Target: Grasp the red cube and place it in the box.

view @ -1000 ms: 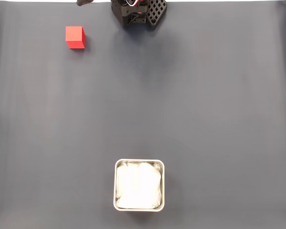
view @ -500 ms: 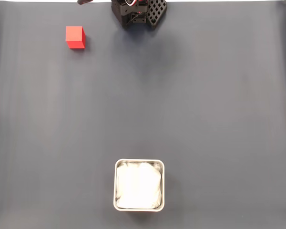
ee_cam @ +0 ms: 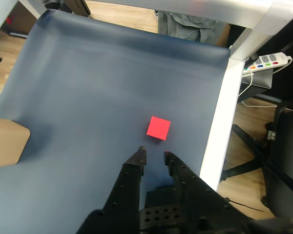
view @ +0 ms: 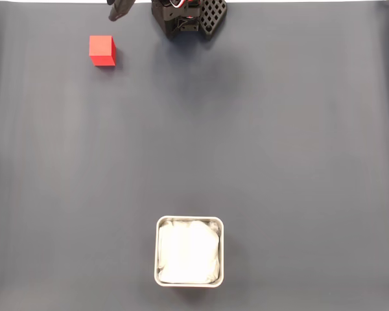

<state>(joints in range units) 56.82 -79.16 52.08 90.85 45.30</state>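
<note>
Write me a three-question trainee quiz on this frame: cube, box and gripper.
1. True or false: the red cube lies inside the box.
2. In the wrist view, what lies just ahead of the gripper? A) the box B) the red cube C) a cup
3. Fill in: in the fixed view the box sits near the ___ edge.

Key: 1 false, it rests on the dark mat, far from the box. 2 B. 3 bottom.
</note>
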